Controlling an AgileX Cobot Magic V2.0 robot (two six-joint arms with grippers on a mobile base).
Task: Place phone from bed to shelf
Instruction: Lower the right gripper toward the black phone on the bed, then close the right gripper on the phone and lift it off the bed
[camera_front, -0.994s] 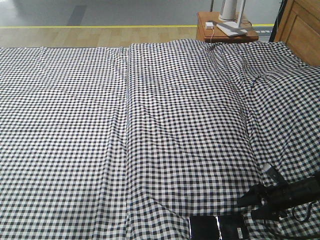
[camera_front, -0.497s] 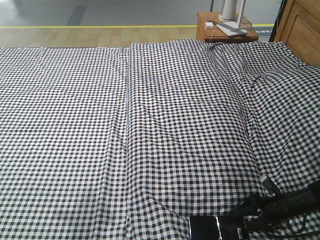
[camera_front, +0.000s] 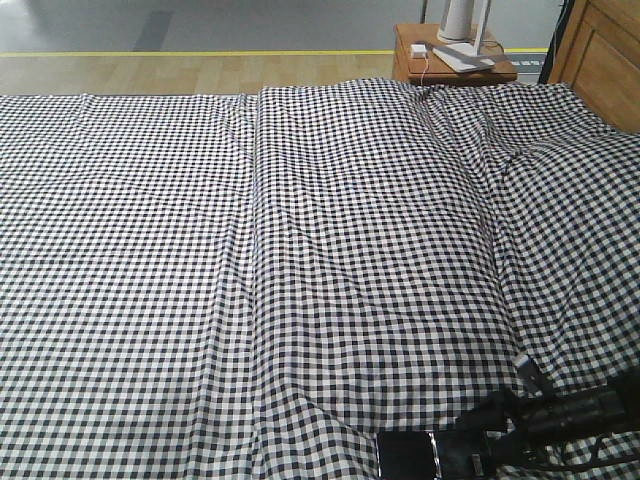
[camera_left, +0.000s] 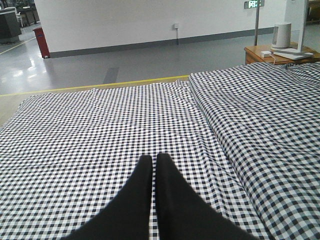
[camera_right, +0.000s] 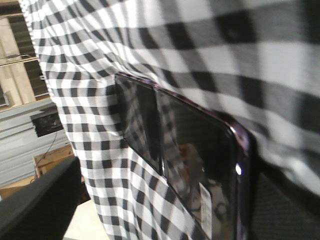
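- Phone (camera_front: 425, 455) lies flat on the bed (camera_front: 300, 250), at its near edge; not lifted.
- Right fingers (camera_right: 35, 205) are spread, one on each side of the phone, with one close against its edge; no grasp made yet.
- Left fingers (camera_left: 145, 190) are pressed together, empty, over the bed.
- Remaining, as judged: grasp, lift, carry to the shelf, which cannot be made out here.

phone (camera_front: 410, 455): cut off by bottom edge | bed (camera_right: 260, 55) (right wrist view): checks blurred

The phone (camera_right: 195, 165) is glossy black glass; the bed (camera_front: 300, 250) wears wrinkled matt checked cloth; the floor (camera_left: 125, 55) beyond shines smooth.
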